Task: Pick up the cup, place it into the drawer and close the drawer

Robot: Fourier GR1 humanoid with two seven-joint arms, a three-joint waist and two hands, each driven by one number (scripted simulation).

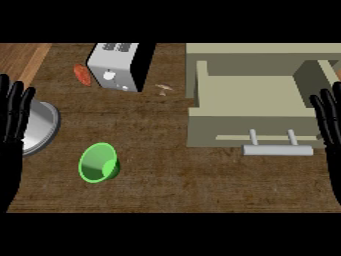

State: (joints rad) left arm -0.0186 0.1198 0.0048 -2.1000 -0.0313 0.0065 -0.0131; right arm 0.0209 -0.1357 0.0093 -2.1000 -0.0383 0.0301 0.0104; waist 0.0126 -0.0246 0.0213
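A green cup lies tipped on its side on the brown desk, left of centre, its mouth facing up and to the left. To the right, well apart from it, the beige drawer stands pulled open, its grey handle toward the near edge. A toaster sits at the back, with a pale grey cylinder on a round base at the left. The left hand and right hand rest at the edges, fingers straight and apart, holding nothing.
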